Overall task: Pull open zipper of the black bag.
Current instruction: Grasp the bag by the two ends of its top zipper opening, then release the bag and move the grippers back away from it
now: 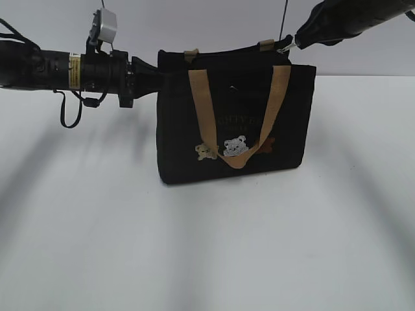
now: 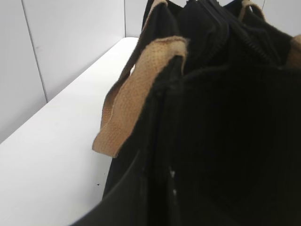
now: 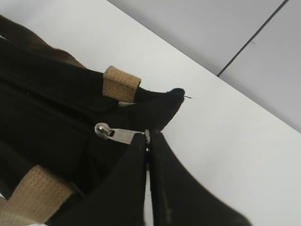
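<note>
Two black grippers flank the black bag (image 1: 237, 123), a boxy ribbed-fabric tote with tan webbing handles (image 1: 202, 103) on the smooth white table (image 1: 130, 246). Left gripper (image 1: 150, 74) clamps the bag's left end. Right gripper (image 3: 146, 146) pinches the zipper (image 3: 47, 106)'s silvery pull tab (image 3: 123, 135) at its right corner.

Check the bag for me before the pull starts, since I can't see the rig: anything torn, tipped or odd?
Nothing stands out. The black bag stands upright on the white table, fabric intact. The left gripper is at its left end, and the right gripper is shut on the silvery zipper pull at the right end.
</note>
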Available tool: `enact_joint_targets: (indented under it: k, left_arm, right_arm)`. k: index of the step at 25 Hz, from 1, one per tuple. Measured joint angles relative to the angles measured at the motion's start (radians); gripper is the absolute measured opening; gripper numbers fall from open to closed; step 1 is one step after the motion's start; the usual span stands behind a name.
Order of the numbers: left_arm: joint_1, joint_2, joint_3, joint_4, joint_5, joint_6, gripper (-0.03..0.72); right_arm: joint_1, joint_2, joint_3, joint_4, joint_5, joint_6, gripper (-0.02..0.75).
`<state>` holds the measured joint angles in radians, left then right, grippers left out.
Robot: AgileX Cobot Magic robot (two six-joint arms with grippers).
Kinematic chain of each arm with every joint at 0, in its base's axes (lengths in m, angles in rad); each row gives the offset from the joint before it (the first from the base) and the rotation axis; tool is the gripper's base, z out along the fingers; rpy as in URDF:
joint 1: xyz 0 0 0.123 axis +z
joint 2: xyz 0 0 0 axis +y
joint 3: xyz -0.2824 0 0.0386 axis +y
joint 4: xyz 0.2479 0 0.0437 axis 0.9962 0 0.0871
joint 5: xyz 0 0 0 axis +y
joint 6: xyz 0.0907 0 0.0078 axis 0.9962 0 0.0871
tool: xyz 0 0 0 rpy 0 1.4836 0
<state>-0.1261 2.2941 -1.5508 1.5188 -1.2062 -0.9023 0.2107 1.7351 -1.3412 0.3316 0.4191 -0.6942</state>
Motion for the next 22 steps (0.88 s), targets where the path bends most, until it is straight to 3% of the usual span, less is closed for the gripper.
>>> enact_joint_targets:
  k: [8, 12, 16, 19, 22]
  left_arm:
    - [0.000, 0.000, 0.000, -0.001, 0.000, 0.000, 0.021]
    - [0.000, 0.000, 0.000, -0.021, 0.000, -0.007, 0.065]
    - [0.000, 0.000, 0.000, -0.045, 0.000, -0.021, 0.191]
    - [0.000, -0.007, 0.000, -0.045, 0.010, -0.071, 0.290]
    - [0.000, -0.044, 0.000, -0.006, 0.060, -0.143, 0.336]
  right_arm:
    - [0.000, 0.000, 0.000, 0.009, 0.000, 0.001, -0.002]
    - [0.000, 0.000, 0.000, 0.009, 0.002, 0.001, 0.131]
    - [0.000, 0.000, 0.000, 0.009, 0.006, 0.001, 0.321]
    - [0.000, 0.000, 0.000, 0.009, 0.008, 0.001, 0.378]
    - [0.000, -0.003, 0.000, 0.008, 0.009, 0.001, 0.390]
